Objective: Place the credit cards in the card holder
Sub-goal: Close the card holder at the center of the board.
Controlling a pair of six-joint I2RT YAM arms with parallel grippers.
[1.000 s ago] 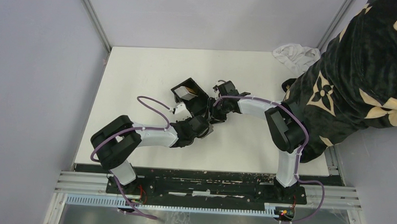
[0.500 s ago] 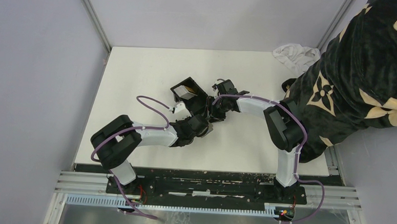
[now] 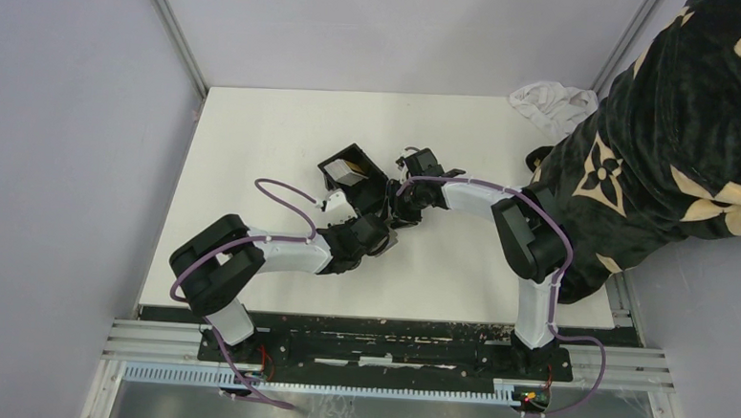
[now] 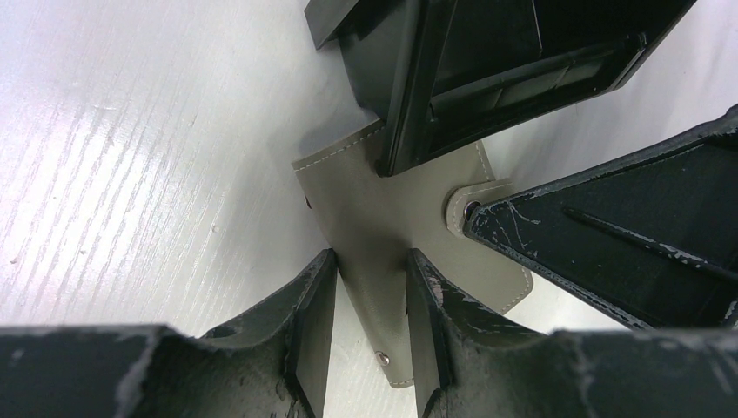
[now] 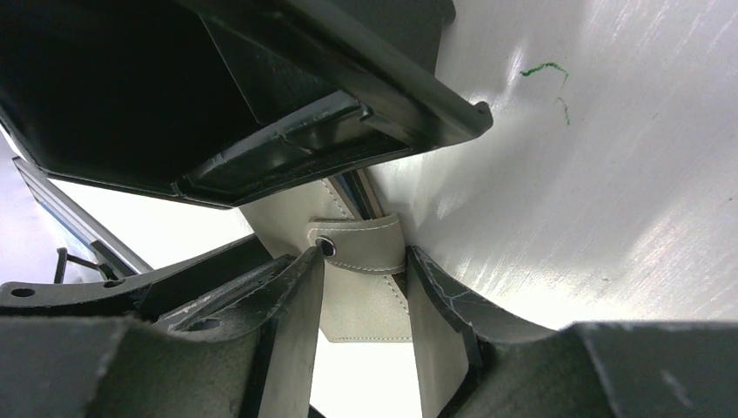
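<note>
White tabletop (image 3: 256,136): my right fingers (image 5: 439,335) pinch a grey wallet (image 4: 374,218) by its strap; left fingers (image 4: 305,322) straddle it, grip unclear. Cards (image 3: 352,175) apparently sit in the card holder (image 3: 327,168).

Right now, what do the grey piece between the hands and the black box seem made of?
The grey piece: likely leather or faux leather, matte, stitched edges and metal snap studs. The black box: probably rigid moulded plastic, slightly glossy, thin straight walls.

White-and-black arms (image 3: 283,250), purple cables (image 3: 277,187)
</note>
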